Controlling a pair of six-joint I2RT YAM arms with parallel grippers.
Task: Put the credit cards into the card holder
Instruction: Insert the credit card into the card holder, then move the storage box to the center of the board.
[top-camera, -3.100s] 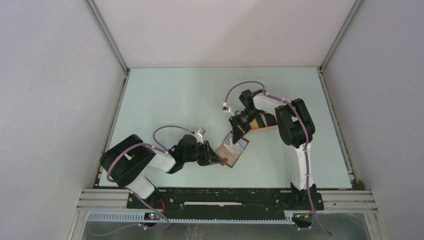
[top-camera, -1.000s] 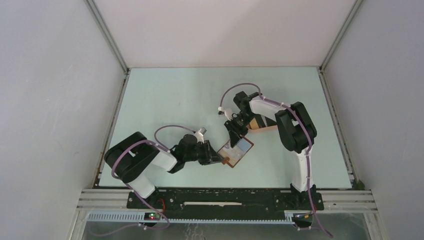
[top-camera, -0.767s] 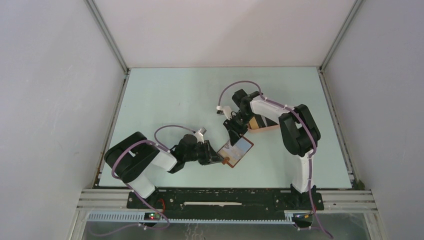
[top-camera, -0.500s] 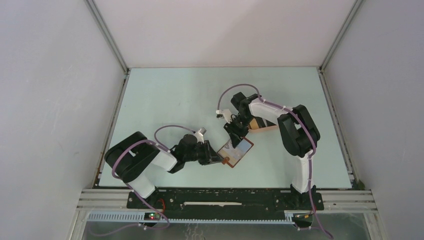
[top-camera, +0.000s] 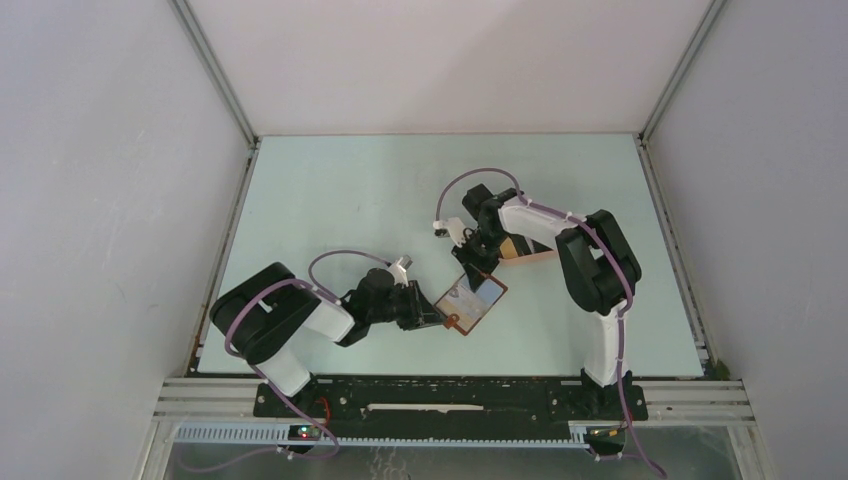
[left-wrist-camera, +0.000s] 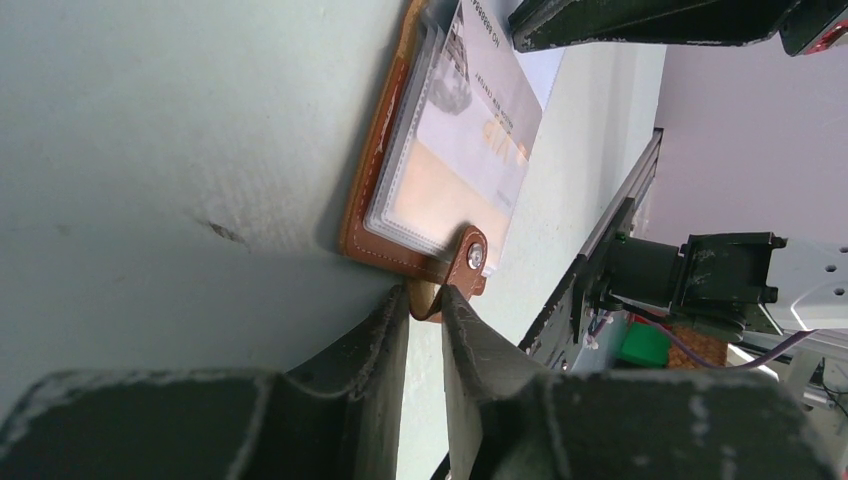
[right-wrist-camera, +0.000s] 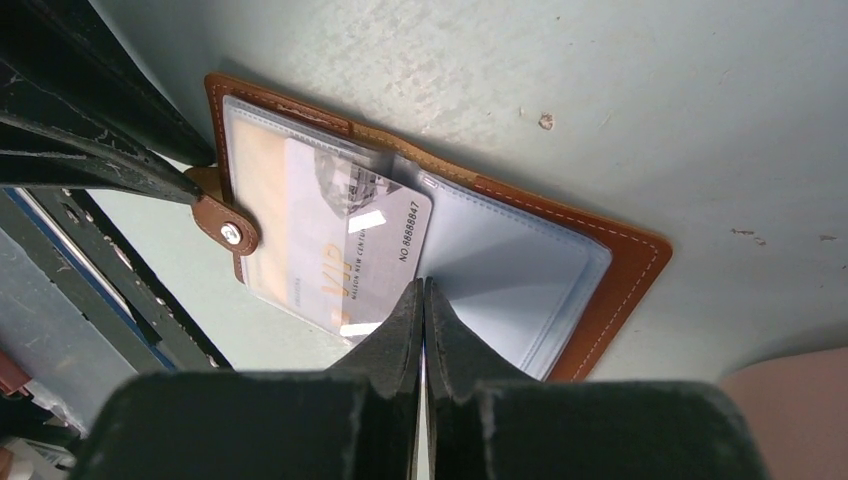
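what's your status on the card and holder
Left gripper shut on card holder by its snap tab. Right gripper shut, tips at VIP card edge. Card partly in clear sleeve. Nothing blocking.

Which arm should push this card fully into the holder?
Right. The right gripper's shut tips are at the edge of the card, already partly inside the card holder; the left gripper is clamped on the snap tab, steadying it.
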